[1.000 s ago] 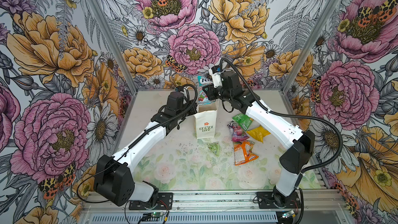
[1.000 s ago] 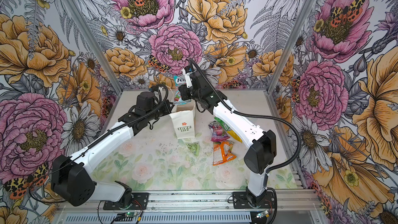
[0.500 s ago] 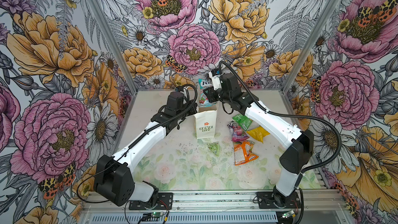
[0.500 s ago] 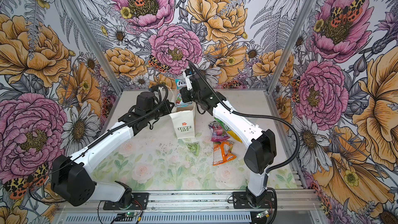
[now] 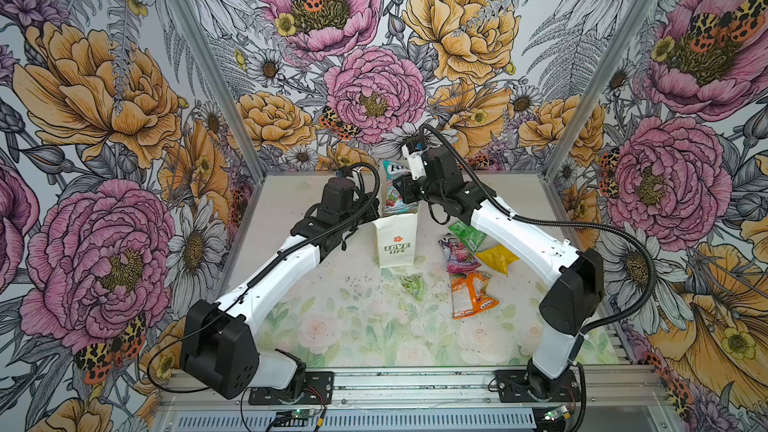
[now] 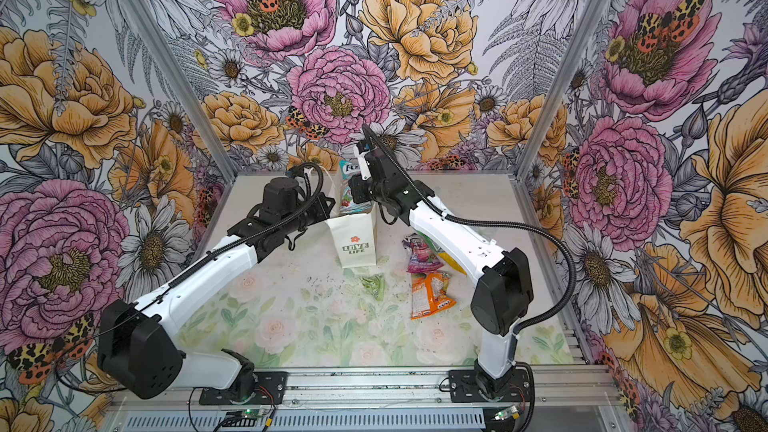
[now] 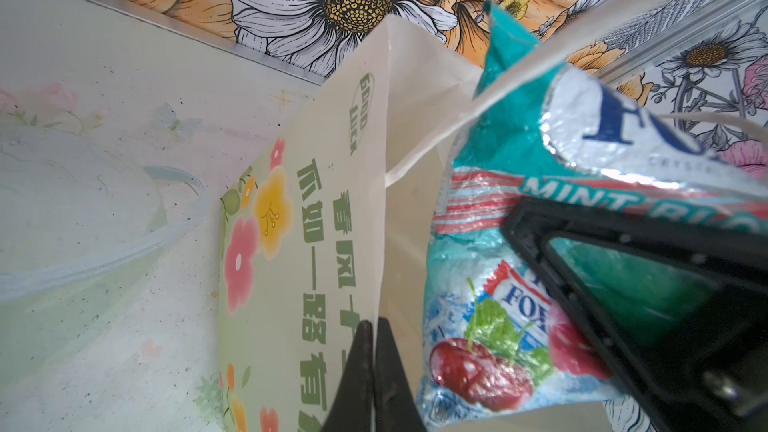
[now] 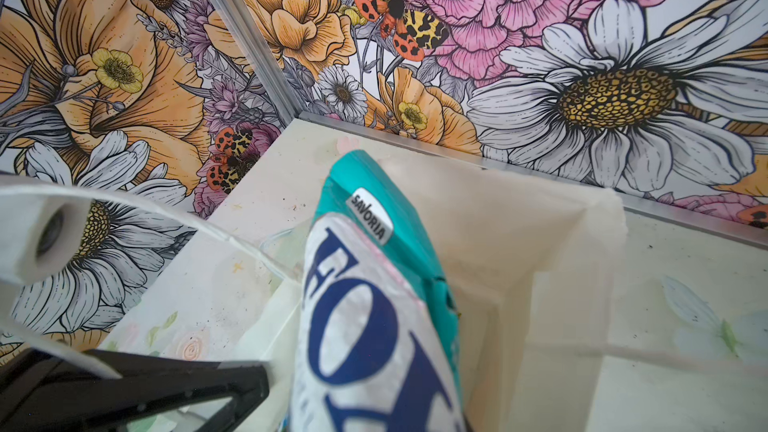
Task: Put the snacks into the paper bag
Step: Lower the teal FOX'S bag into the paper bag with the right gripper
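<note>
The white paper bag [image 5: 395, 243] [image 6: 355, 243] stands upright at the back middle of the table, its "LOVE LIFE" side facing front. My left gripper [image 5: 375, 211] [image 7: 371, 367] is shut on the rim of the bag's printed wide wall [image 7: 299, 243]. My right gripper [image 5: 405, 191] [image 8: 353, 401] is shut on the teal FOX'S packet [image 5: 392, 189] [image 6: 347, 191] [image 7: 498, 284] [image 8: 365, 305]. The packet hangs upright with its lower part inside the bag's mouth. Other snacks lie right of the bag: green [image 5: 469, 234], purple-pink [image 5: 455, 255], yellow [image 5: 496, 259], and orange-white [image 5: 471, 292], with a small pale green [image 5: 411, 284] one in front of the bag.
The bag's white cord handle [image 8: 124, 205] arches beside the packet. The back wall stands just behind the bag, with flowered side walls and metal corner posts around the table. The right arm's forearm [image 5: 519, 238] passes over the green and yellow packets.
My right gripper has sunk slightly, lowering the teal packet a little further into the bag's mouth. The left arm has not moved.
</note>
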You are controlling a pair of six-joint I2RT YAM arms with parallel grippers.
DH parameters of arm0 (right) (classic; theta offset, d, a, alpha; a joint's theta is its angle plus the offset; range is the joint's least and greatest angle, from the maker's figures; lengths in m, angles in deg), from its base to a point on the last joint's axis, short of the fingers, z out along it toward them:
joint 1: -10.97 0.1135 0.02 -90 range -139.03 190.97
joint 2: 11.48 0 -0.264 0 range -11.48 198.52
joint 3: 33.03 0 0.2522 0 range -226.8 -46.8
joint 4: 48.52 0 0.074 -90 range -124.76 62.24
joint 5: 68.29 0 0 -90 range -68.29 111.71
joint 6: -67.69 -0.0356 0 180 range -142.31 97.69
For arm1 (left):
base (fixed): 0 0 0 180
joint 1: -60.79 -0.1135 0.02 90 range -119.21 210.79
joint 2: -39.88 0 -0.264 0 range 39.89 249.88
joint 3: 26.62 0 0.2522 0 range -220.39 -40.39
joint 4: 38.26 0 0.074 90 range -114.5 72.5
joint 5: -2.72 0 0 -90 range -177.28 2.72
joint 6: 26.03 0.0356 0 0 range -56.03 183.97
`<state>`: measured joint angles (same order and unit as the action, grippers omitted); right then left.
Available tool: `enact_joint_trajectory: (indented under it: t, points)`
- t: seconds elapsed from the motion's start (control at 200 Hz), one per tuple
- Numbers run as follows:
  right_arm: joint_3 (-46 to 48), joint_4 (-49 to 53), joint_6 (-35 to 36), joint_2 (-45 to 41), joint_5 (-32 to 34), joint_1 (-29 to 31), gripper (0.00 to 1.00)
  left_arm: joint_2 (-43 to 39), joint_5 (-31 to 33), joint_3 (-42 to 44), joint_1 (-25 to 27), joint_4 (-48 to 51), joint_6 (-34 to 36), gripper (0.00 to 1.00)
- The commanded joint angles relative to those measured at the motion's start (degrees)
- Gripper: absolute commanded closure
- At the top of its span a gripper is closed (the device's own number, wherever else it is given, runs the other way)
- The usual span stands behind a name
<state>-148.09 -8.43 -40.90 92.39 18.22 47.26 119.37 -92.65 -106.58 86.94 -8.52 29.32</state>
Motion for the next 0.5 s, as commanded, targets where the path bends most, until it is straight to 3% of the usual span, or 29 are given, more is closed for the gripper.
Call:
enact_joint_trajectory:
  t: [0.0,0.495]
  points:
    - [-0.3,-1.57,-1.31,-1.74,-0.61,0.36,0.94,-1.69,1.43,0.72,0.73,-2.48,-1.11,1.0]
    - [-1.0,1.3,-2.66,-2.28,-1.3,1.84,0.94,-2.05,2.07,1.6,0.68,-3.26,-2.26,1.0]
